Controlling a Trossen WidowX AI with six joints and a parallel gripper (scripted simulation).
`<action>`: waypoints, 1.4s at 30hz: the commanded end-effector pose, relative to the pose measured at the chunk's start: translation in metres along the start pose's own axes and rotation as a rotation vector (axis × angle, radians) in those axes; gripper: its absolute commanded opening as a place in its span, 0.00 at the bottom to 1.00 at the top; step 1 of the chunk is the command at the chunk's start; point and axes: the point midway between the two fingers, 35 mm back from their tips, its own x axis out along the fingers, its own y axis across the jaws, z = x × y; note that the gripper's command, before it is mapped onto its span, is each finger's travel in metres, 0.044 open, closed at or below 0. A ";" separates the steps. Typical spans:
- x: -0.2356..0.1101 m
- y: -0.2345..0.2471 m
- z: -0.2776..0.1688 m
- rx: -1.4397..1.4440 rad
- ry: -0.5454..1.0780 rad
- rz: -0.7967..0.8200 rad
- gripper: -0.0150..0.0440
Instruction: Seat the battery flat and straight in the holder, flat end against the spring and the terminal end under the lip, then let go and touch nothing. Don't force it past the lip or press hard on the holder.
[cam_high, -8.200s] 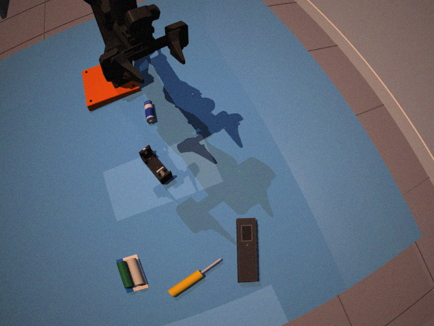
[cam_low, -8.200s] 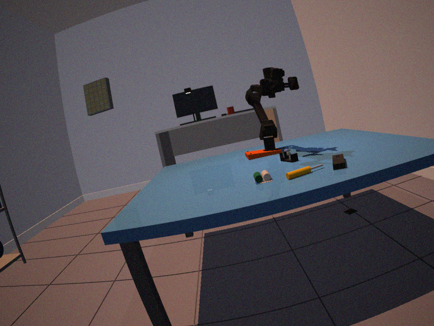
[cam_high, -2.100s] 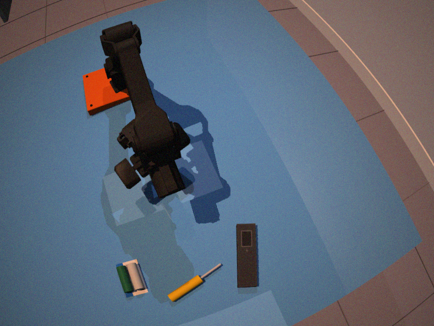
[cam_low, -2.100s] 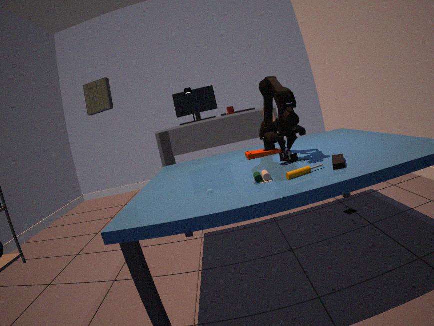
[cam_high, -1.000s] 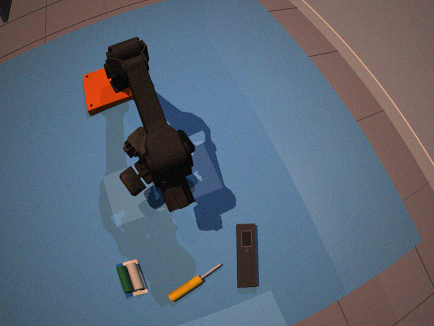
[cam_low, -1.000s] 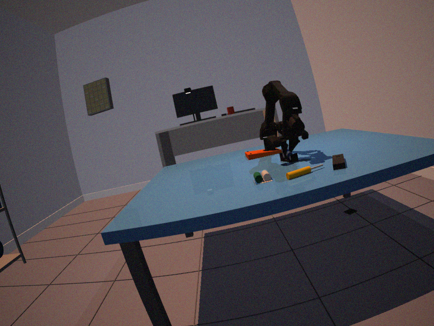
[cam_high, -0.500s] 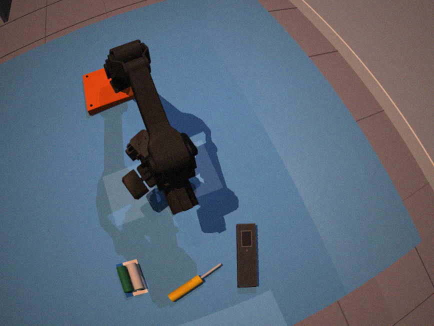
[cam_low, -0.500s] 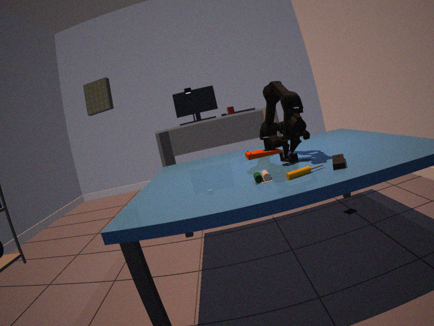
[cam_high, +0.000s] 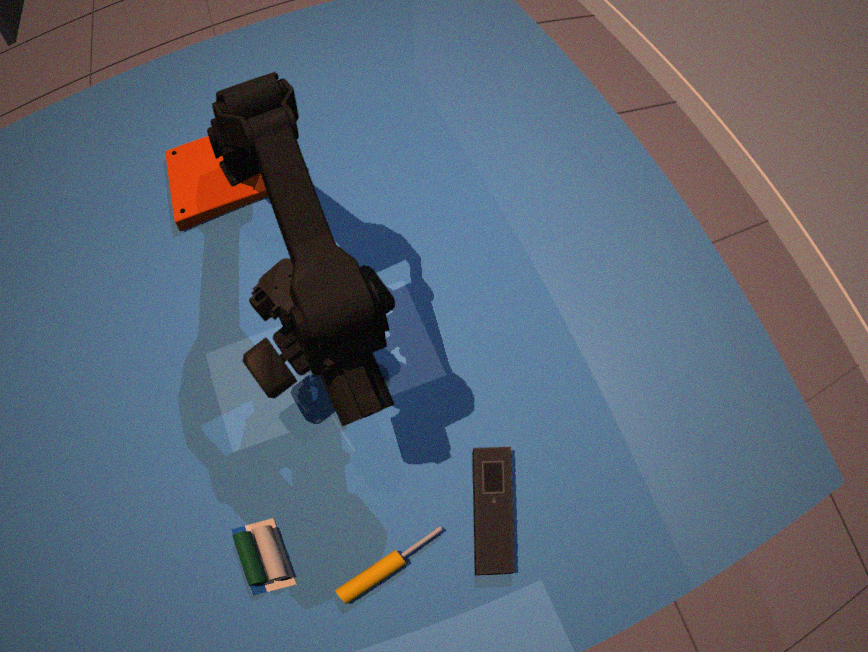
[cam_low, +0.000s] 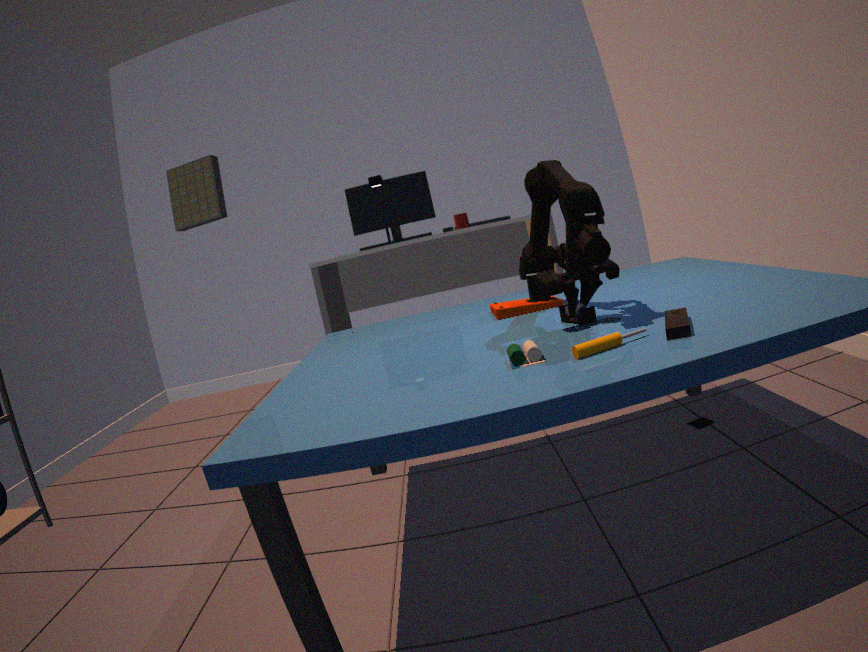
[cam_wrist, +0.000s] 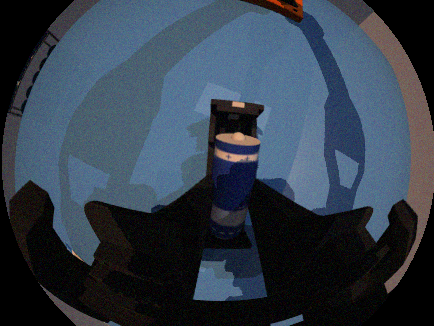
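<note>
Holding battery (cam_wrist: 233, 179) in gripper (cam_wrist: 229, 239) | over holder (cam_wrist: 237, 110)

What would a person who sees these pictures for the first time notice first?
The dark arm stretches from its orange base plate over the blue table. Its claw is shut on a blue battery, just over the dark holder in the wrist view. Near the front edge lie a yellow screwdriver, a dark flat remote, and a green and a white cylinder side by side.
</note>
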 end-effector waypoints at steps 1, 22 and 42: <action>0.001 0.000 -0.002 0.001 0.026 -0.003 0.40; 0.004 0.001 -0.002 0.004 0.114 -0.005 0.40; 0.008 0.001 0.000 0.005 0.197 -0.006 0.40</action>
